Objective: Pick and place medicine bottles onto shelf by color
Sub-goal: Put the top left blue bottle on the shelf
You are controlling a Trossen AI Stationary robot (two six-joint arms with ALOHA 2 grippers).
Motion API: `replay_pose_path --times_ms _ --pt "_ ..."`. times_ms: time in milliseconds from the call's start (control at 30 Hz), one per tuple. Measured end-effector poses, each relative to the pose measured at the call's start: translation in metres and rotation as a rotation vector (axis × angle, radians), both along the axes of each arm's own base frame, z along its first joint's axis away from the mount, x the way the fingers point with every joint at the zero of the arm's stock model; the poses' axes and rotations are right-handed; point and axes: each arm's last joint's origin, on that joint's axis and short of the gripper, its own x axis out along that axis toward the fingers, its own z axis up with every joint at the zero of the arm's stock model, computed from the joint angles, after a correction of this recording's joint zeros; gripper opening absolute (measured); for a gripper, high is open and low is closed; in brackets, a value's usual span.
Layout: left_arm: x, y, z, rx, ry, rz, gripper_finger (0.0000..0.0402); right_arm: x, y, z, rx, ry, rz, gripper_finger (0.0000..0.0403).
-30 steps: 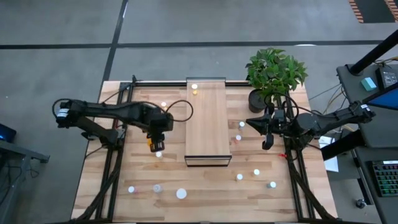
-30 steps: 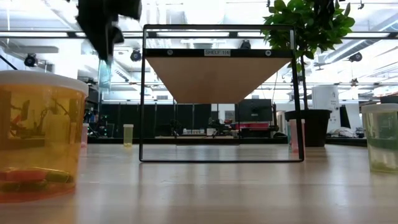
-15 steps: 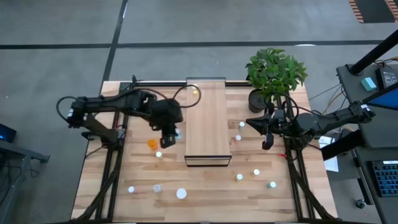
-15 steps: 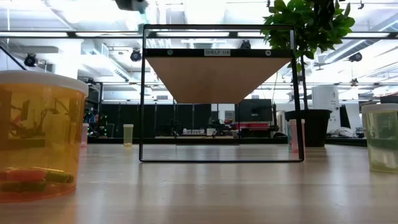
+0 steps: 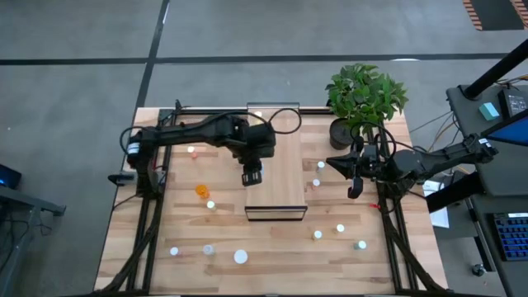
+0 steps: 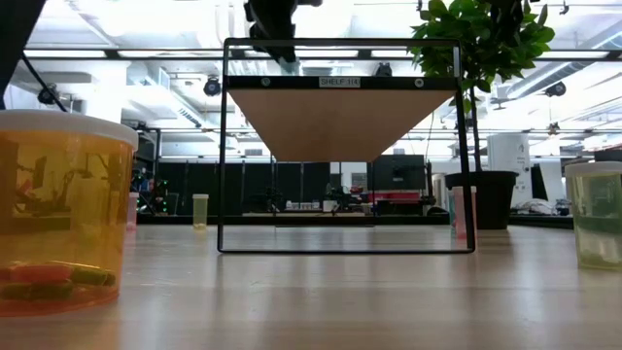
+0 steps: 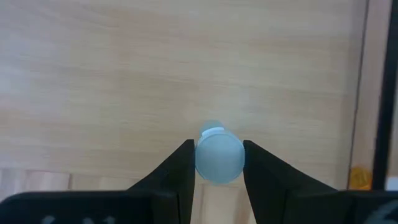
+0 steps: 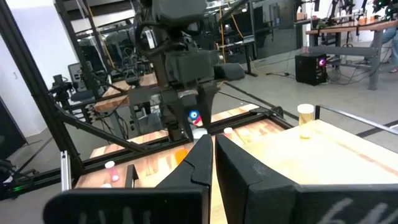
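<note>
My left gripper [image 5: 251, 176] hangs over the left side of the light-wood shelf [image 5: 276, 157], shut on a pale blue bottle [image 7: 219, 155]. In the low view it shows above the shelf's dark frame [image 6: 275, 29]. A yellow bottle [image 8: 305, 116] stands on the shelf's far end. An orange bottle [image 5: 201, 190] and several white-capped bottles stand on the table left, right and in front of the shelf. My right gripper [image 5: 355, 191] waits shut and empty to the right of the shelf. My left gripper pinches the pale blue bottle's round sides [image 7: 200, 158] between its two fingers [image 7: 180, 171], coming from above and pointing down. A round pale blue end faces the wrist camera. The bottle is lifted clear above the shelf board.
A potted green plant [image 5: 363, 95] stands at the table's far right. A larger white-capped bottle [image 5: 240, 256] stands near the front edge. Close to the low camera stand an orange bottle [image 6: 58, 209] and a pale one [image 6: 595, 214].
My left gripper has risen and gone toward the table's right edge, from beside the orange bottle to over the shelf's left side. It has stayed shut on the pale blue bottle, which is carried clear of the table.
</note>
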Motion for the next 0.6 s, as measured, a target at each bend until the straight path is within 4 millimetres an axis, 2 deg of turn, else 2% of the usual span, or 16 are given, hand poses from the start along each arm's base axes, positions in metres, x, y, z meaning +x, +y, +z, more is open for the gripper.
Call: replay_pose_path --times_ms 167,367,600 --pt "0.0019 0.001 -0.0048 0.009 0.031 -0.018 0.0094 0.0002 0.0001 -0.0002 0.003 0.001 0.0 0.0009" --pt "0.003 0.0024 -0.0053 0.07 0.031 -0.008 0.0118 0.0002 0.0001 -0.0002 0.004 0.001 0.0 0.0009" --pt "0.0031 0.002 -0.0094 0.075 0.046 -0.018 0.0123 0.0002 0.0001 -0.0006 0.003 0.004 0.0 0.0009"
